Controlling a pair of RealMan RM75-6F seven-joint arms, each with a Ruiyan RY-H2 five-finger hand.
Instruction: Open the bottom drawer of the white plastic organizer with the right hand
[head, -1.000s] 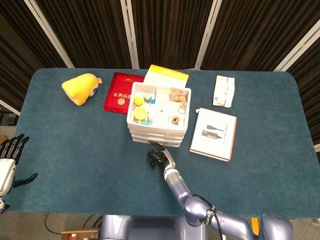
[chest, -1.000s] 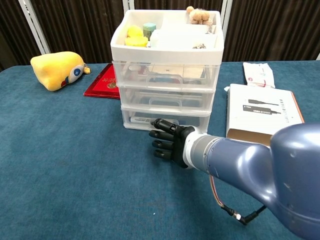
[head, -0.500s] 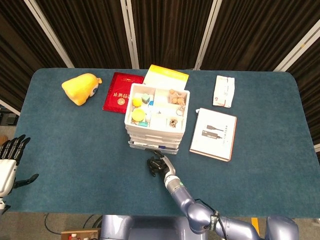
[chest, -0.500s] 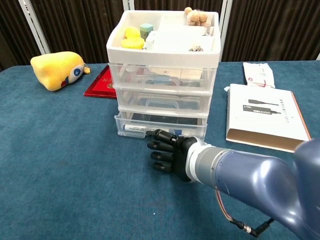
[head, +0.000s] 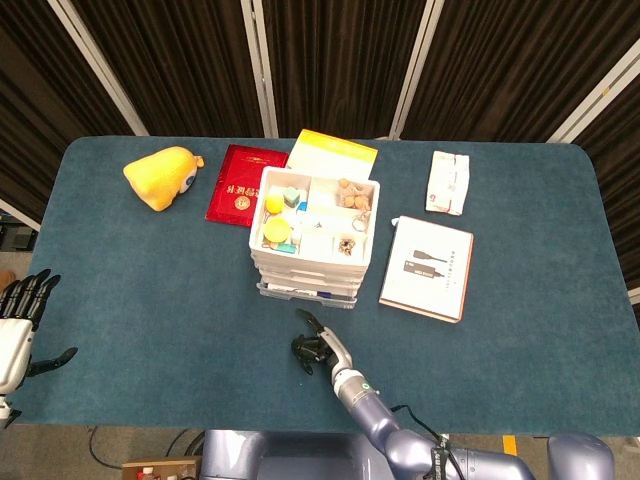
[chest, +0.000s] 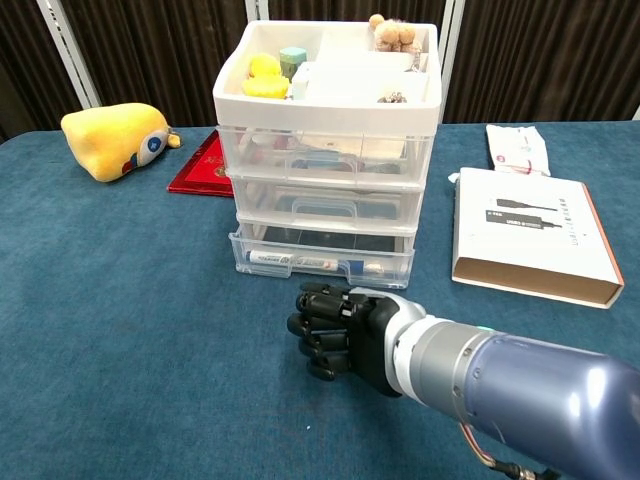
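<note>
Bottom drawer (chest: 322, 262) of organizer (chest: 328, 150) slightly out; right hand (chest: 335, 331) just before it, fingers curled, holding nothing. Risk: renewed pull dragging the whole light organizer forward.

Blue surface (head: 150, 300) carries the clutter. Yellow plush toy (head: 160, 177) far up-left of the fingers, lying on its side. Red booklet (head: 237, 186) flat just right of the plush, yellow folder (head: 335, 155) beside it, partly hidden. White manual box (head: 428, 267) up-right of the fingers; white packet (head: 447, 183) beyond it. Dark curtains (head: 330, 60) behind.
</note>
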